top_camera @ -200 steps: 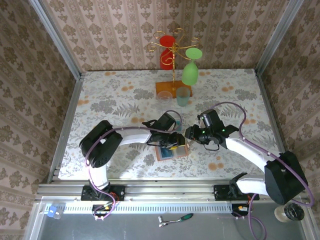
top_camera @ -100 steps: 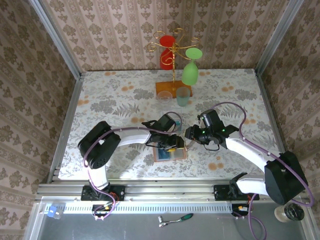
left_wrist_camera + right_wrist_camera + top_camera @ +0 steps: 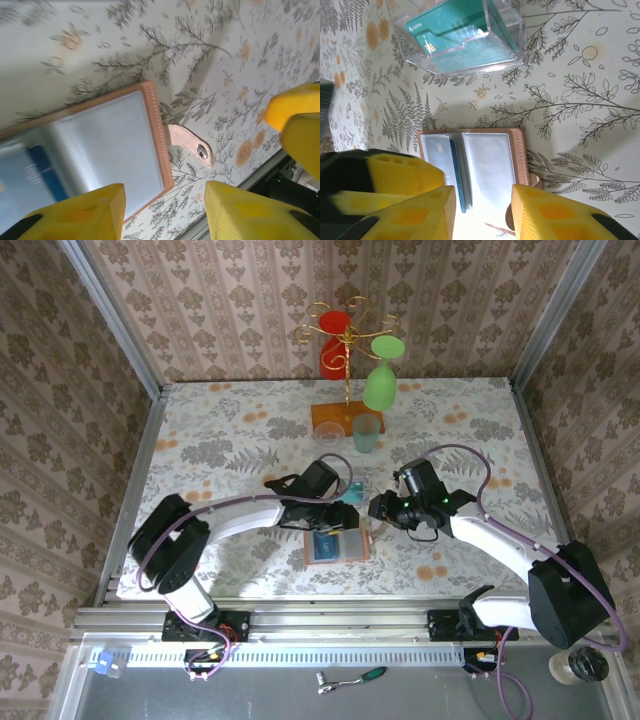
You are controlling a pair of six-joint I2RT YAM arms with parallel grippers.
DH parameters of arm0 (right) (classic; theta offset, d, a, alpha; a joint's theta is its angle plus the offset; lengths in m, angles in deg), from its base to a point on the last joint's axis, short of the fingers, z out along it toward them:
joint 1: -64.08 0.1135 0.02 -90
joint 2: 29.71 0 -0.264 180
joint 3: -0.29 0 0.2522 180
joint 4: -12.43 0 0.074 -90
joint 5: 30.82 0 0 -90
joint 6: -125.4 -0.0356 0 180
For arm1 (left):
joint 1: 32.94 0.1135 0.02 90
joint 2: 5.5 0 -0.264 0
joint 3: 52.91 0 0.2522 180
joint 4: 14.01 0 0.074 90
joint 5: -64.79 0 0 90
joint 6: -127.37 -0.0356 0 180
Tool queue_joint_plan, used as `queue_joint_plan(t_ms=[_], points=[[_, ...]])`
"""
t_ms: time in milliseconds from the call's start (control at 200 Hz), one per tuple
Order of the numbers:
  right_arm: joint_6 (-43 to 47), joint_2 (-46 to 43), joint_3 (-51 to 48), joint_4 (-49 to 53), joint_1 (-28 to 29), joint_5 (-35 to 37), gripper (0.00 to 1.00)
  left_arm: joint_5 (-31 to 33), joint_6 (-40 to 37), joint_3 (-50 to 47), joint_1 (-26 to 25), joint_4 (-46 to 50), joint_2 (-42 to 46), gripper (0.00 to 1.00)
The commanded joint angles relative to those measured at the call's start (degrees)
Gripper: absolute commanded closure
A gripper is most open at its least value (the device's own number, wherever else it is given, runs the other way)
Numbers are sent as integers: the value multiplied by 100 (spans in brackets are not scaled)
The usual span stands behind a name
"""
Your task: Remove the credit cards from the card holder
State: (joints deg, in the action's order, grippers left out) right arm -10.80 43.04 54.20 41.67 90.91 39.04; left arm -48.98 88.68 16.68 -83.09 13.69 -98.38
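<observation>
The card holder (image 3: 338, 545) lies open and flat on the table, grey-blue lining up, its stud tab (image 3: 192, 145) off the right edge. A blue credit card (image 3: 456, 175) sits in the holder's left pocket and shows again at the left of the left wrist view (image 3: 42, 165). A teal credit card (image 3: 445, 25) stands in the clear tray (image 3: 500, 47). My left gripper (image 3: 165, 212) hovers open over the holder's edge, nothing between its fingers. My right gripper (image 3: 482, 212) is open above the holder, also holding nothing.
A gold rack on an orange-brown base (image 3: 335, 418) holds a red glass (image 3: 333, 350) and a green glass (image 3: 381, 380) at the back. A small blue-green cup (image 3: 366, 433) stands in front of it. The two grippers are close together over the holder.
My left gripper has risen a little over the card holder's edge, and its elbow has swung to the left. The holder now lies mostly uncovered. The right arm has barely moved.
</observation>
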Motion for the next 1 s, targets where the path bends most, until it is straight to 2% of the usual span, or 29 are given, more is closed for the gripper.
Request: queue_joint_plan(t_ms=[0,325,570,995], points=[[32,131,229,124,148,-139,65,287,-93,-362,218,222,454,57],[-98,811,654,-82,863,-135,66,344,-62,-1429,842,172,1231,71],[-248,1354,829,-362,1301,-166,66,84,55,-1743,866,-297,1112,81],[-370,1781,829,-656,1527,-298,66,-3,91,-1949,862,-652,706,84]])
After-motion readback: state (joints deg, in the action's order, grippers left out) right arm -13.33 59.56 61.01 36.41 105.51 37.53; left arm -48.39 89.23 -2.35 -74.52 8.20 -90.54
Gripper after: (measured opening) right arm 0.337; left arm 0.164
